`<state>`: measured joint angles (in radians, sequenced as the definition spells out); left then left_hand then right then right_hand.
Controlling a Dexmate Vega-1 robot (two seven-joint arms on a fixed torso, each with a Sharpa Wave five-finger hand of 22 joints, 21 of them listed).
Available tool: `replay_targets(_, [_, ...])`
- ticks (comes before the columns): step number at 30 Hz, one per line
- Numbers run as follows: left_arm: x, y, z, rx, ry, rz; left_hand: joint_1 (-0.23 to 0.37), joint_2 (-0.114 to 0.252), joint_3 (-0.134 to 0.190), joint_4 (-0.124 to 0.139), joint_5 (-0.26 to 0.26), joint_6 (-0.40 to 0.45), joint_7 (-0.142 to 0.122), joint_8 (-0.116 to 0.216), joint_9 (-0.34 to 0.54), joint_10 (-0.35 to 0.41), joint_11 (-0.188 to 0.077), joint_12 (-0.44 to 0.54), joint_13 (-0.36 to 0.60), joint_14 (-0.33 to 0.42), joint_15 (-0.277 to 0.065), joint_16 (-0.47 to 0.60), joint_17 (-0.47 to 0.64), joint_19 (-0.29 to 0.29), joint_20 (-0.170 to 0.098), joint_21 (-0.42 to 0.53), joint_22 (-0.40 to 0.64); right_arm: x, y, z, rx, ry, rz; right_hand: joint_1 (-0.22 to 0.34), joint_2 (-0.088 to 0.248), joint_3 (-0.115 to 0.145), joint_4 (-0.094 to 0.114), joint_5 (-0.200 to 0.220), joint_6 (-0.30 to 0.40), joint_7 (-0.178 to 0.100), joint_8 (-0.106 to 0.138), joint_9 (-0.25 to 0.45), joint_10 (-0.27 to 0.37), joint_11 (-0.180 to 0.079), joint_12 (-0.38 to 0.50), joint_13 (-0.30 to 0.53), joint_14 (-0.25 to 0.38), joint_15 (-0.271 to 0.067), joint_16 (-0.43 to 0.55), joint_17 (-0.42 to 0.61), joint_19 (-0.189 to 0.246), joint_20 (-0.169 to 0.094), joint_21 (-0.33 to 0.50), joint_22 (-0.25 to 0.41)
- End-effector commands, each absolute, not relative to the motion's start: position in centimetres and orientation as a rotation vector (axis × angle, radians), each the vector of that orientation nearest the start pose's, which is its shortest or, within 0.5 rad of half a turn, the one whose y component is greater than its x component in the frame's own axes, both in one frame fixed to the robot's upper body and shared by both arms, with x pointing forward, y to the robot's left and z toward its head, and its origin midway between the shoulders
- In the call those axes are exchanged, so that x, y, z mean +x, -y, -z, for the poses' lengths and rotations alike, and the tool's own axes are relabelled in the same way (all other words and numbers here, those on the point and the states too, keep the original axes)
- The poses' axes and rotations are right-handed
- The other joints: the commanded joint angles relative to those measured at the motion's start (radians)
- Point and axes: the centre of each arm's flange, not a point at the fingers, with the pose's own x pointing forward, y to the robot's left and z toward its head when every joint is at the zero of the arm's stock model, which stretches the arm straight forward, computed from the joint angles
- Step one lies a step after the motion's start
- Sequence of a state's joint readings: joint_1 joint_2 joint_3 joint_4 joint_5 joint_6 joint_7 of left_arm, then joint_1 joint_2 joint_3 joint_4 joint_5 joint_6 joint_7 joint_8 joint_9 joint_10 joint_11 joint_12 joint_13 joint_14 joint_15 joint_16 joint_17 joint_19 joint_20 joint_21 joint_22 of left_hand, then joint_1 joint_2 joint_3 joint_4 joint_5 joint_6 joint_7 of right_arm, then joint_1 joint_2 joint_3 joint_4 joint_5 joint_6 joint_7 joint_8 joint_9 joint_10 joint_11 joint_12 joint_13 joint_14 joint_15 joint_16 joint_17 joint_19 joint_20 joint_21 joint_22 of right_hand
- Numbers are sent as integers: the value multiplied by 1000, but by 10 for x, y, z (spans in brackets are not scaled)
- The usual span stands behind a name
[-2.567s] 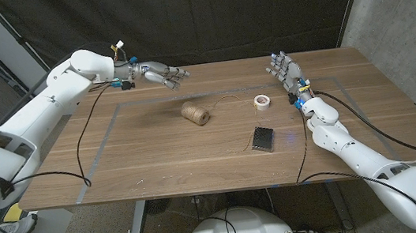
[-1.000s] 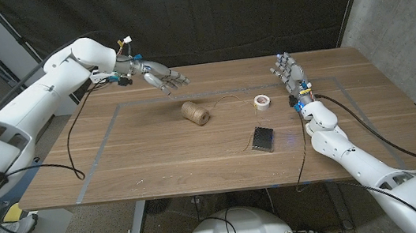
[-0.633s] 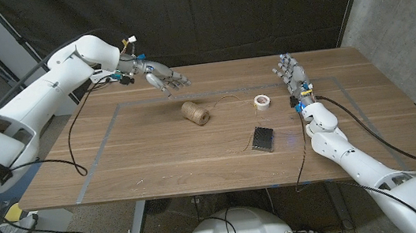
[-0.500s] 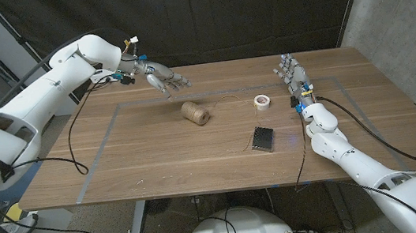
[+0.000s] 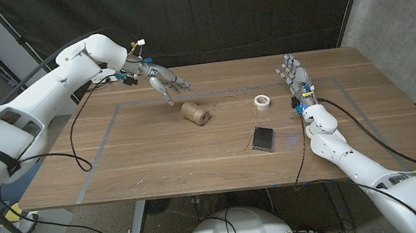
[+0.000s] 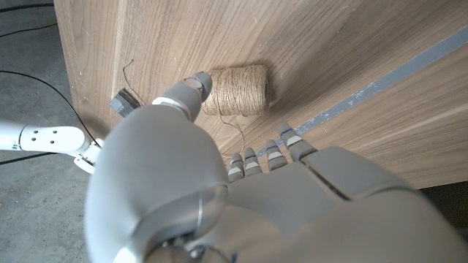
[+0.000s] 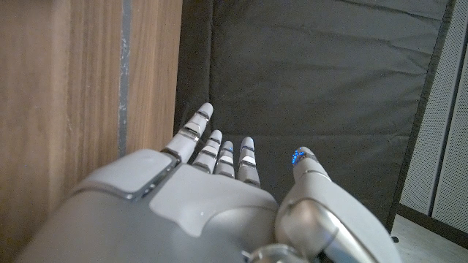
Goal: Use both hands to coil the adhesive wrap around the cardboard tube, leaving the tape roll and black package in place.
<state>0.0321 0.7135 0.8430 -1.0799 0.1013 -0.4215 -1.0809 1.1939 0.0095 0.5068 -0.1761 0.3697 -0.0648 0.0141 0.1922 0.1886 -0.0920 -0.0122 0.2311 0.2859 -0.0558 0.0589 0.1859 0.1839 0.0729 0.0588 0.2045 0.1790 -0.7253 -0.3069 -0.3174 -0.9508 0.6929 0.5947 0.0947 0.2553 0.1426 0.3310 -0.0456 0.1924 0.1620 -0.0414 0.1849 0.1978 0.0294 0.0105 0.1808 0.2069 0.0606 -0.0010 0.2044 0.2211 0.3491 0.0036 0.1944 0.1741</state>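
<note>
A spool of brown twine [image 5: 196, 112] lies on its side near the middle of the wooden table [image 5: 157, 158]. A thin loose strand [image 5: 228, 98] runs from it toward the white tape roll [image 5: 262, 101] and curves down by the black package [image 5: 262, 138]. My left hand [image 5: 164, 83] hovers just above and to the left of the spool, fingers spread and holding nothing. In the left wrist view the left hand [image 6: 219, 190] reaches toward the spool [image 6: 235, 90]. My right hand [image 5: 294, 74] stands at the far right of the table with fingers straight, and the right hand [image 7: 219, 190] is empty.
A grey taped rectangle [image 5: 107, 133] marks the work area on the table. A black cable [image 5: 77, 148] from the left arm trails over the table's left part. A black curtain [image 5: 242, 9] hangs behind the table. A cable [image 5: 368, 125] lies beside the right arm.
My left hand has moved right and down, closer to the spool. The right hand has shifted slightly. Spool, tape roll and package have stayed put.
</note>
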Motion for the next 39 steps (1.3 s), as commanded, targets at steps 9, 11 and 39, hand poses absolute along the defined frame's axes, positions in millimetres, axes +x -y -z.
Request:
replay_targets(9, [638,-238,-163,1719,236,948,22,1,-9,4,-9,-16,2,0,3,-17,2,-4,6,-14,10,-1,6,-14,6,-6,6,678,306,36,269,758,-60,-10,3,-4,-2,-3,-28,-3,-5,3,-21,9,1,2,-15,5,-3,5,-10,5,-4,3])
replay_targets(11, [640,-237,-163,1725,235,946,26,2,-10,4,-11,-11,7,3,3,-11,3,-1,7,-12,8,1,6,-15,6,-5,6,678,307,36,268,759,-57,-10,2,-4,-2,-3,-30,-4,-5,3,-24,9,1,2,-17,6,-3,5,-12,5,-4,3])
replay_targets(39, [655,-226,-148,1772,212,979,60,20,-22,8,-22,19,24,18,7,1,1,16,23,7,5,12,11,-12,6,1,8,681,314,39,287,758,-30,-10,2,-5,-5,-3,-45,-3,0,4,-35,11,7,2,-25,6,0,5,-18,9,-2,3])
